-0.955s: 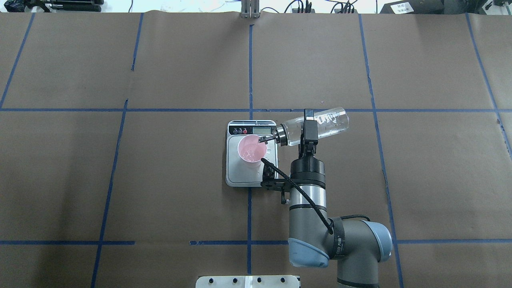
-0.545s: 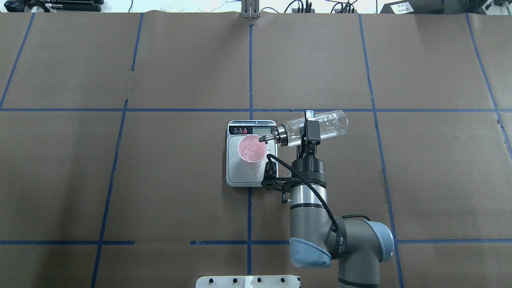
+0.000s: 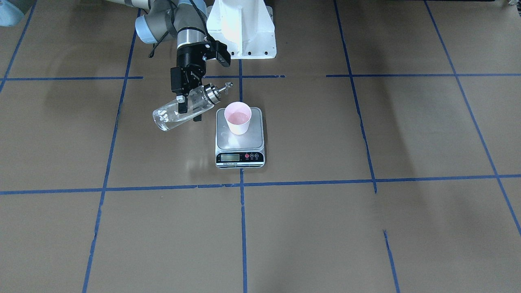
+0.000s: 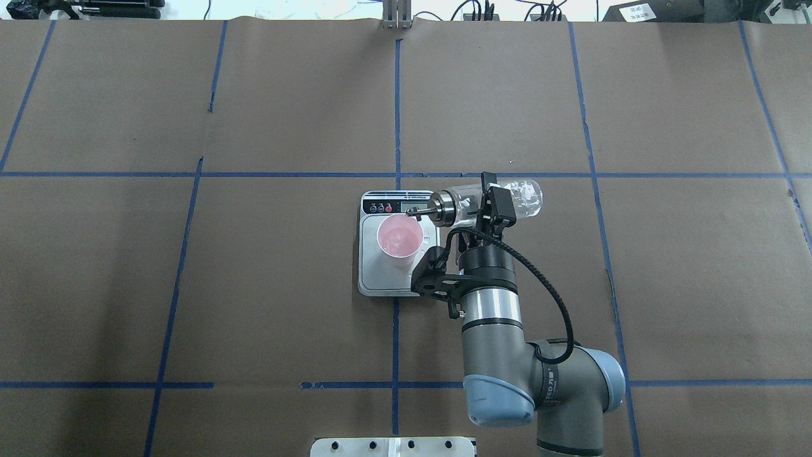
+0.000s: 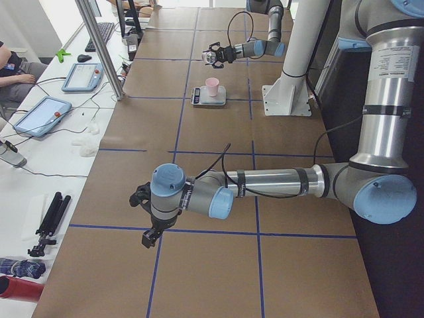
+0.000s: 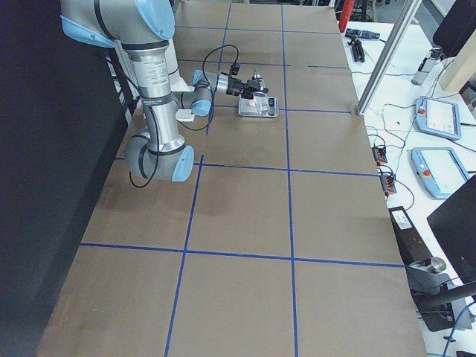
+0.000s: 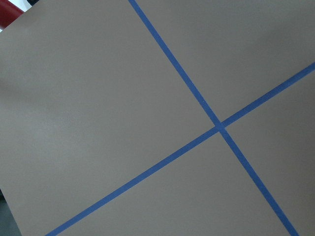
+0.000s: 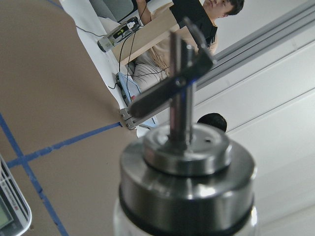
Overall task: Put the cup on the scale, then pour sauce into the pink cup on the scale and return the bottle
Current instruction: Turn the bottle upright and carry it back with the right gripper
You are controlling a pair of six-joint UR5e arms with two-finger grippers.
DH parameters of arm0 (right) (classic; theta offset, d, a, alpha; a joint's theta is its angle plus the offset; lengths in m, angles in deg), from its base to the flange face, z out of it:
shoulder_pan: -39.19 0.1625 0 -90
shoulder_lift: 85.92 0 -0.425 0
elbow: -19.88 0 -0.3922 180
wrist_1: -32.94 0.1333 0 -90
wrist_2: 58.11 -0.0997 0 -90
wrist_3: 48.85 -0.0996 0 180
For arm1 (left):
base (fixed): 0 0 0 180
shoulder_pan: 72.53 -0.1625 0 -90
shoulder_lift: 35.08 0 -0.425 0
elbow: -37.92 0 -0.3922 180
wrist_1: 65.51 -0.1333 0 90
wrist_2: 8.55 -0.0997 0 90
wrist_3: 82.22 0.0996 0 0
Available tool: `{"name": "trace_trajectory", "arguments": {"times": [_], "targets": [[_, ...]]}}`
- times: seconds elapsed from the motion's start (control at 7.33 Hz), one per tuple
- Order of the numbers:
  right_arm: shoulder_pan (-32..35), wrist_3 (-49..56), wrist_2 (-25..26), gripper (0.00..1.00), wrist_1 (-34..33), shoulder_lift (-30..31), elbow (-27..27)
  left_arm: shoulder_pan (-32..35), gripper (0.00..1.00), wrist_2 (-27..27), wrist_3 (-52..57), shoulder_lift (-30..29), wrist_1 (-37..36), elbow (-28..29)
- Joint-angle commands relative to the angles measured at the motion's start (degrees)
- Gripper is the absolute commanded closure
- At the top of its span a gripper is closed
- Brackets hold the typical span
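With right end effector [image 4: 490,202] clamped around the bottle [image 4: 523,197], nearly level, spout [image 4: 415,212] just beside the cup [image 4: 399,238] on the scale [image 4: 387,279] midway between side edges of the tabletop [image 4: 254,285], seemingly done pouring; next, tip upright and set down.

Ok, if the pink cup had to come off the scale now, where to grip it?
Probably the side wall of the cup under its rim, coming in level from the robot's left. It stands upright on the scale with sauce inside and widens upward, so a side grip should hold, and the right hand holds the bottle on its other side.
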Motion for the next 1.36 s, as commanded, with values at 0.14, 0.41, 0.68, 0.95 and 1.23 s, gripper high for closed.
{"name": "trace_trajectory", "arguments": {"times": [0.14,0.41,0.68,0.95,1.23], "targets": [[0.25,-18.60,-1.28,1.00,1.15,3.39,-5.44,0.77,0.00,-0.08,0.00,-0.06,0.00,-0.07],[2.35,-32.42,-4.86,1.00,1.15,4.27,-7.89,0.86,0.00,0.01,0.00,-0.06,0.00,-0.15],[7.87,-45.09,-14.68,1.00,1.15,9.97,-9.93,0.86,0.00,-0.08,-0.09,0.12,0.00,-0.77],[10.70,-52.04,-19.62,1.00,3.24,17.08,-9.85,0.94,0.00,-0.08,-0.09,0.20,0.00,-1.38],[12.20,-57.24,-20.61,1.00,3.44,18.43,-7.84,1.03,0.00,-0.08,-0.09,0.21,0.00,-1.65]]}}
